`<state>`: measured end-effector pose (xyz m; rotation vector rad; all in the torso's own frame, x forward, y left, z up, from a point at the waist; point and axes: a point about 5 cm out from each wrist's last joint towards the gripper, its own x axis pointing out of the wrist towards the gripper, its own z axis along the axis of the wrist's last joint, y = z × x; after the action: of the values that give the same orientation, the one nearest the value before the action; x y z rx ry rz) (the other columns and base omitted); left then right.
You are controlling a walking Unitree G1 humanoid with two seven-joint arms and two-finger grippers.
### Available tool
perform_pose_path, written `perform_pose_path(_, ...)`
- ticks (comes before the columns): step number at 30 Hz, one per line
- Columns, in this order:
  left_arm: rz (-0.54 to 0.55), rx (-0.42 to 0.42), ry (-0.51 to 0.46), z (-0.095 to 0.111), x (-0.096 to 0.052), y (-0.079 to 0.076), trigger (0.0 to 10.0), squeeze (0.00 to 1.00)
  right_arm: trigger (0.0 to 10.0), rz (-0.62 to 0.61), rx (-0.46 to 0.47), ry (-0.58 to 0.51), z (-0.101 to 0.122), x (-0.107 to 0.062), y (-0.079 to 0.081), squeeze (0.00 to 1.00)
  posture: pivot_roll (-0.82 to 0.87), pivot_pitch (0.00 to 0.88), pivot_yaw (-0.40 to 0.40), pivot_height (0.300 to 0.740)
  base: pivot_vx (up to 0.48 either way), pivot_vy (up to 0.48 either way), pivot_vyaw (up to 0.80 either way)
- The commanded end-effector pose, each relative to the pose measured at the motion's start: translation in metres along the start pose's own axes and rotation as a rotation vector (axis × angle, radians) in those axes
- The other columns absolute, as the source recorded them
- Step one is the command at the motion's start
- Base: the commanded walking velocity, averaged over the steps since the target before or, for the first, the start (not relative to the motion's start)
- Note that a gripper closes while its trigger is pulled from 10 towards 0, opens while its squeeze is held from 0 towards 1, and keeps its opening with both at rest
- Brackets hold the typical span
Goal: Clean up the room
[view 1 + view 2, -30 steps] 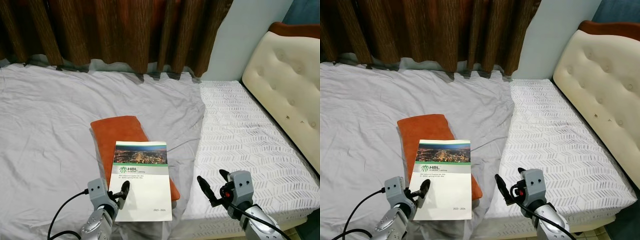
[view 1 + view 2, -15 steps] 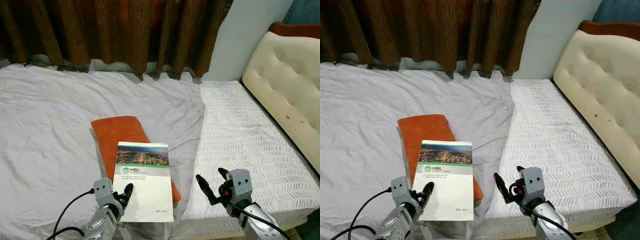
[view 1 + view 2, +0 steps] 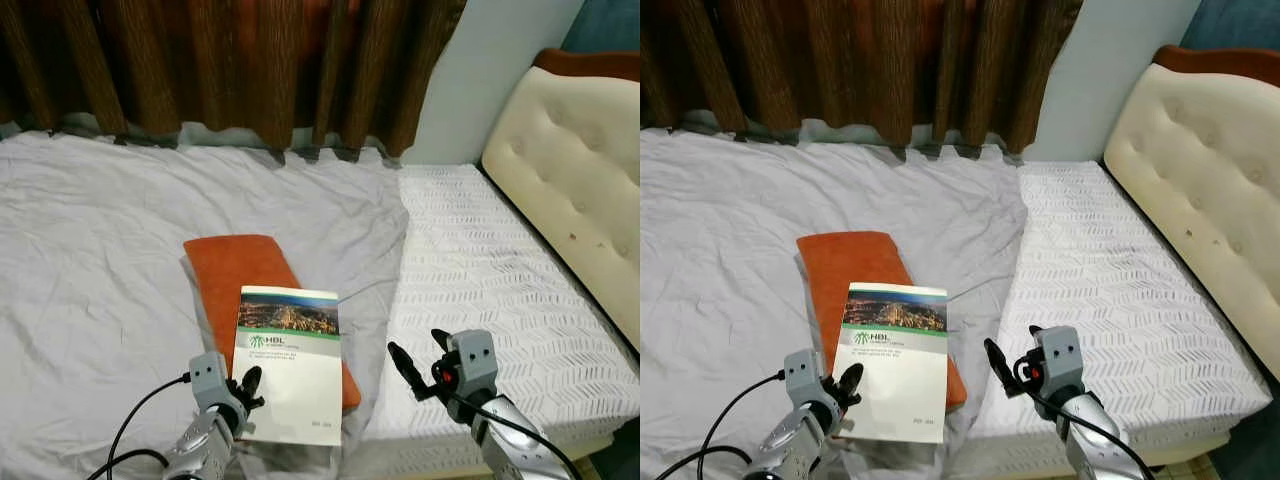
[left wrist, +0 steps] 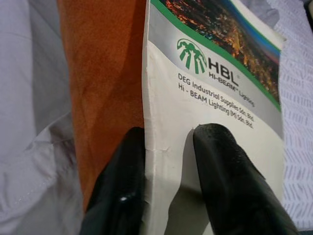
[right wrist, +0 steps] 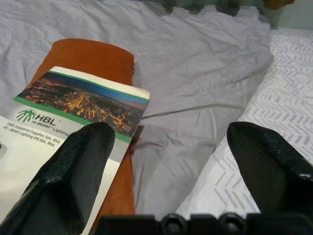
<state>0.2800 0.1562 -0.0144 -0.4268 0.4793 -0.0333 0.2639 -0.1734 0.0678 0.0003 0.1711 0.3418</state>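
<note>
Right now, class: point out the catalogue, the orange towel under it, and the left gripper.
catalogue (image 3: 288, 372), left eye view, on its white cover.
orange towel (image 3: 228, 265), left eye view, on its bare far half.
left gripper (image 4: 168, 166), left wrist view, midway between fingertips.

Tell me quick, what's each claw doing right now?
Left gripper: pinching the edge of the booklet.
Right gripper: open, holding nothing, above the bed's edge.
</note>
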Motion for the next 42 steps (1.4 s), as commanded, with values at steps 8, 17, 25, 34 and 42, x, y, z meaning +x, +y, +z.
perform_pose_path(8, -0.006, 0.113, -0.092, 0.027, 0.002, 0.005, 0.0, 0.0, 10.0, -0.009, 0.004, 0.001, -0.002, 0.01, -0.002, 0.0, 0.01, 0.036, -0.129, 0.74, 0.0, 0.0, 0.0)
perform_pose_path(17, -0.137, 0.226, -0.376, 0.086, -0.003, -0.018, 0.0, 0.0, 10.0, -0.013, 0.008, -0.02, -0.002, 0.017, -0.002, 0.0, 0.04, 0.01, -0.119, 0.74, 0.0, 0.0, 0.0)
perform_pose_path(25, -0.28, 0.292, -0.543, 0.12, -0.036, -0.059, 0.0, 0.0, 10.0, -0.064, 0.013, -0.046, -0.001, 0.021, -0.008, 0.0, 0.08, 0.0, -0.089, 0.74, 0.0, 0.0, 0.0)
perform_pose_path(34, -0.177, 0.493, -0.533, 0.126, -0.034, -0.051, 0.0, 0.0, 10.0, -0.102, 0.029, -0.09, 0.004, 0.028, -0.005, 0.0, 0.05, 0.0, -0.064, 0.74, 0.0, -0.256, 0.0)
perform_pose_path(42, -0.154, 0.551, -0.442, 0.102, -0.029, -0.057, 0.0, 0.0, 10.0, -0.211, 0.037, -0.134, 0.007, 0.019, -0.021, 0.0, 0.02, 0.0, -0.067, 0.74, 0.0, -0.462, 0.0)
